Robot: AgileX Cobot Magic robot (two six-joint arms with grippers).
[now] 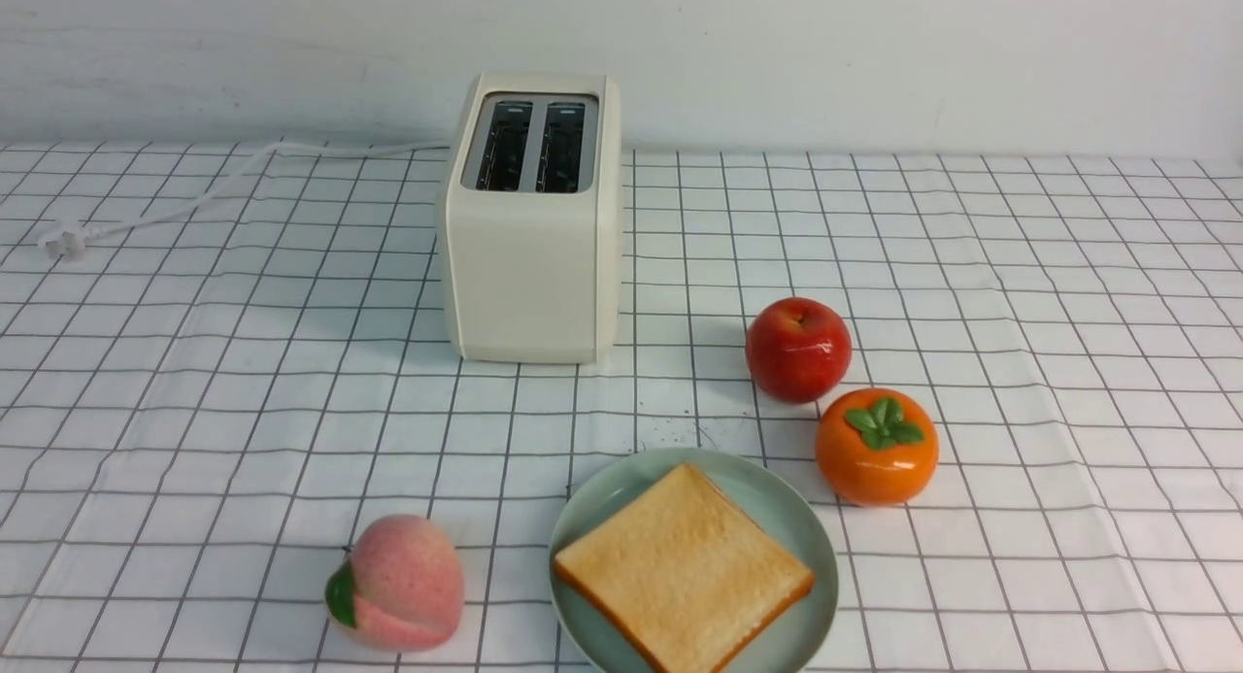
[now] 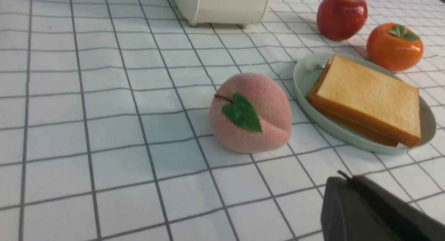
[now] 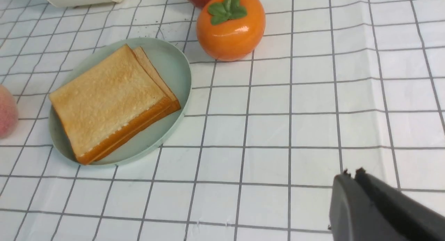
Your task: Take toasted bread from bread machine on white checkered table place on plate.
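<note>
The two slices of toasted bread (image 1: 683,566) lie stacked on the mint-green plate (image 1: 607,493) at the front of the white checkered table (image 1: 194,411). The stack also shows in the left wrist view (image 2: 368,95) and the right wrist view (image 3: 107,98), on the plate (image 2: 306,77) (image 3: 170,63). The cream bread machine (image 1: 532,226) stands behind, both dark slots empty. My left gripper (image 2: 347,178) is shut and empty, low over the cloth. My right gripper (image 3: 351,173) is shut and empty, away from the plate. Neither gripper shows in the front view.
A red apple (image 1: 798,349) and an orange persimmon (image 1: 876,446) sit right of the plate. A pink peach (image 1: 398,583) sits to its left. The toaster's white cord (image 1: 194,197) runs to a plug at the back left.
</note>
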